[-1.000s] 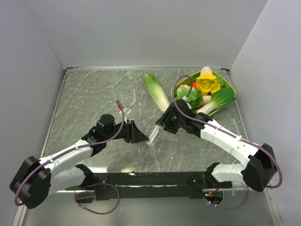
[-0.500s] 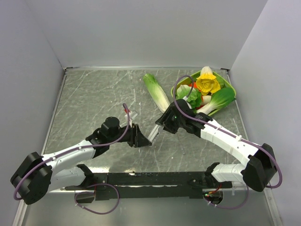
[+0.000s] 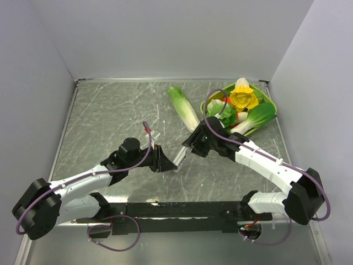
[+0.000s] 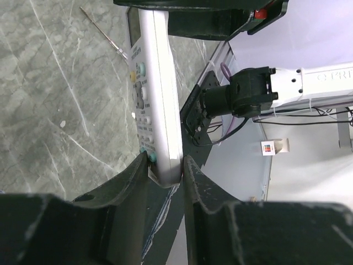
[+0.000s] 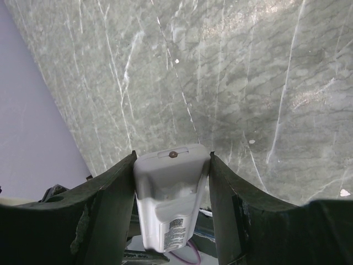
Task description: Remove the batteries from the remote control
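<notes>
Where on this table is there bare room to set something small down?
The widest bare patch of the table lies back left, between the left wall and the long cabbage. A smaller one lies between the forearms, behind the base bar. Crowded: the middle, where left gripper and right gripper bracket the remote control, and the vegetable tray back right.

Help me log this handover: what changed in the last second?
The left hand moved right and closed its fingers around the free end of the slim white remote control, apparently gripping it now. The right hand kept its hold on the other end; the remote and the long pale-green cabbage stayed put.
</notes>
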You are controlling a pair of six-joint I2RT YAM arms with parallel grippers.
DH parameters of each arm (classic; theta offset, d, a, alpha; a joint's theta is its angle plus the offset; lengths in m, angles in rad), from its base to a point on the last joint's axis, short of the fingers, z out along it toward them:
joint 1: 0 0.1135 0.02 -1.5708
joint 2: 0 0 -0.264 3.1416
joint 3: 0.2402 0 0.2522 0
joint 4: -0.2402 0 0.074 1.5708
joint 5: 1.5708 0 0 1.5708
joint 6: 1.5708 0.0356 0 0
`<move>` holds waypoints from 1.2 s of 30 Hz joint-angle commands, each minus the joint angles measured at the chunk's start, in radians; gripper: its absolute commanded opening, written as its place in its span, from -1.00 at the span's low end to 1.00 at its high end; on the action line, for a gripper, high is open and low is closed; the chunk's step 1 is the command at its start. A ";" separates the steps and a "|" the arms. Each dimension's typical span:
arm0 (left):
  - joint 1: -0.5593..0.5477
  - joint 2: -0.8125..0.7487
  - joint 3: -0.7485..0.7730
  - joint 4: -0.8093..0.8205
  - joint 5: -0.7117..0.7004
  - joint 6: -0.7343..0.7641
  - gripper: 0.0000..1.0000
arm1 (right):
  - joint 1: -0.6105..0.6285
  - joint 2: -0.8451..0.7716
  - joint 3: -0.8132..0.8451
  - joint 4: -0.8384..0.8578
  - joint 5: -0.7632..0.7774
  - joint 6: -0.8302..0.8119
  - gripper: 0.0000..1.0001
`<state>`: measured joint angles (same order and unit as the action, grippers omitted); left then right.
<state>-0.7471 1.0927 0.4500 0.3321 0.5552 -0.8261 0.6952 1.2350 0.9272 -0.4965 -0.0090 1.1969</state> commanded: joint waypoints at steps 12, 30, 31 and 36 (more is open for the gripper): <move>-0.005 -0.048 -0.030 0.065 -0.054 -0.016 -0.13 | -0.014 -0.002 -0.007 0.045 -0.043 0.030 -1.00; -0.005 -0.099 -0.048 0.056 -0.081 0.002 -0.15 | -0.016 0.001 -0.010 0.050 -0.054 0.038 -1.00; -0.005 -0.097 -0.048 0.058 -0.080 0.005 -0.17 | -0.016 0.003 -0.011 0.052 -0.054 0.039 -1.00; -0.005 -0.088 -0.045 0.039 -0.089 0.018 -0.26 | -0.019 0.007 -0.013 0.056 -0.065 0.046 -1.00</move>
<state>-0.7479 1.0157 0.4076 0.3470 0.4824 -0.8314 0.6861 1.2350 0.9215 -0.4709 -0.0528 1.2137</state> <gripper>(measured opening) 0.398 0.576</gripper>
